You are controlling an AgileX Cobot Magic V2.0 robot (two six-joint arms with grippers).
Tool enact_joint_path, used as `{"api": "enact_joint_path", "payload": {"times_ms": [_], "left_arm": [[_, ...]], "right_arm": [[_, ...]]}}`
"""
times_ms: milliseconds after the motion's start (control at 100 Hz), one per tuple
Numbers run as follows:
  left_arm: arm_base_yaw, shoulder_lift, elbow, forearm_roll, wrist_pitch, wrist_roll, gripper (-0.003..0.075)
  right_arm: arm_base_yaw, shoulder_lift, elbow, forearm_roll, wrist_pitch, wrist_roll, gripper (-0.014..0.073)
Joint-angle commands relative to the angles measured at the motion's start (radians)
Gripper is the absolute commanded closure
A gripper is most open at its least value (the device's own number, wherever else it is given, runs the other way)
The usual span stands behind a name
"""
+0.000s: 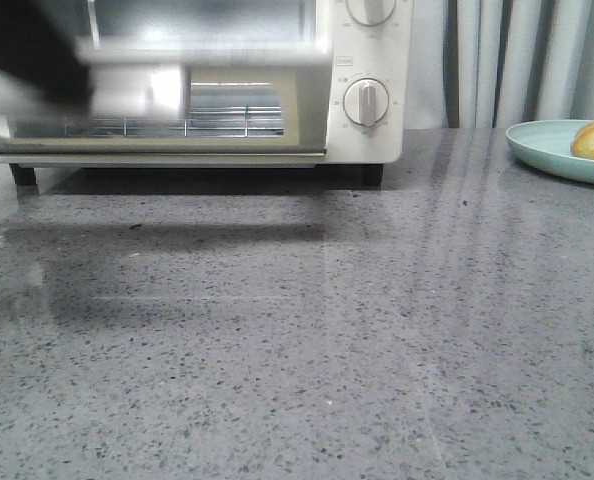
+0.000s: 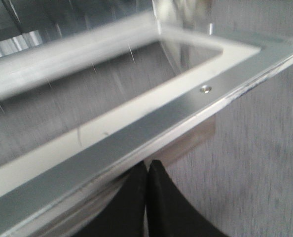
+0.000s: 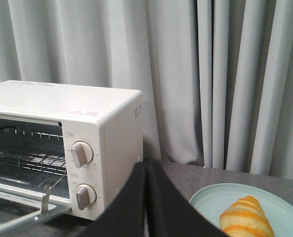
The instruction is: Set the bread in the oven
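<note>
The oven is off-white with two round dials stacked on its control panel, one above the other. Its glass-windowed door hangs open, swung down and out in front, baring a wire rack inside. The door's edge lies just above the left end effector.

The bread is a croissant-shaped roll, golden-orange with paler stripes, lying some way ahead of the right end effector, well apart from the oven.
</note>
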Motion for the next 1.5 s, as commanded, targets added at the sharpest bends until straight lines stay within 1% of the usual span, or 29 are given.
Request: {"api": "enact_joint_path", "payload": {"times_ms": [0, 190, 330, 430, 560, 700, 810, 920, 1070, 1120, 1160, 1220, 1310, 1360, 1410, 1490], "left_arm": [[0.006, 0.016, 0.011, 0.023, -0.100, -0.002, 0.0742], [0.006, 0.016, 0.063, 0.021, -0.103, -0.002, 0.0742], [0.006, 0.016, 0.068, 0.021, -0.102, -0.002, 0.0741], [0.006, 0.016, 0.068, 0.021, -0.085, -0.002, 0.0741], [0.006, -0.007, 0.068, 0.007, -0.045, -0.002, 0.0742], [0.006, -0.123, 0.068, -0.037, -0.047, -0.002, 0.0742], [0.006, -0.264, 0.068, -0.056, -0.072, -0.002, 0.0742], [0.006, -0.408, 0.068, -0.056, -0.095, -0.002, 0.0742], [0.006, -0.545, 0.068, -0.056, -0.099, -0.002, 0.0742], [0.006, -0.579, 0.068, -0.056, -0.099, -0.002, 0.0742], [0.006, -0.604, 0.068, -0.056, -0.099, -0.002, 0.0742], [0.006, -0.629, 0.068, -0.056, -0.097, -0.002, 0.0741], [0.006, -0.654, 0.068, -0.056, -0.079, -0.002, 0.0742], [0.006, -0.658, 0.068, -0.056, -0.063, -0.002, 0.0742], [0.006, -0.660, 0.068, -0.056, -0.047, -0.002, 0.0741], [0.006, -0.660, 0.068, -0.056, -0.029, -0.002, 0.0741]], "right_arm": [[-0.003, 0.012, -0.041, -0.012, -0.069, -0.001, 0.0652], [-0.003, 0.012, -0.041, -0.012, -0.017, -0.001, 0.0652], [-0.003, 0.012, -0.041, -0.012, 0.003, -0.001, 0.0652], [-0.003, 0.023, -0.041, -0.012, 0.046, -0.001, 0.0652], [-0.003, 0.030, -0.041, -0.011, 0.063, -0.001, 0.0652], [-0.003, 0.030, -0.059, -0.001, 0.088, -0.001, 0.0652], [-0.003, 0.066, -0.108, 0.014, 0.170, 0.005, 0.0652], [-0.005, 0.180, -0.205, 0.014, 0.291, 0.009, 0.0651], [-0.008, 0.370, -0.380, 0.014, 0.399, 0.009, 0.0645], [-0.017, 0.429, -0.435, 0.014, 0.427, 0.009, 0.0618], [-0.032, 0.477, -0.477, 0.014, 0.445, 0.009, 0.0578], [-0.062, 0.550, -0.525, 0.022, 0.465, 0.009, 0.0489], [-0.134, 0.641, -0.582, 0.047, 0.502, 0.009, 0.0352], [-0.177, 0.698, -0.598, 0.069, 0.512, 0.009, 0.0305], [-0.223, 0.746, -0.604, 0.084, 0.505, 0.009, 0.0284], [-0.271, 0.817, -0.604, 0.095, 0.477, 0.009, 0.0286]]}}
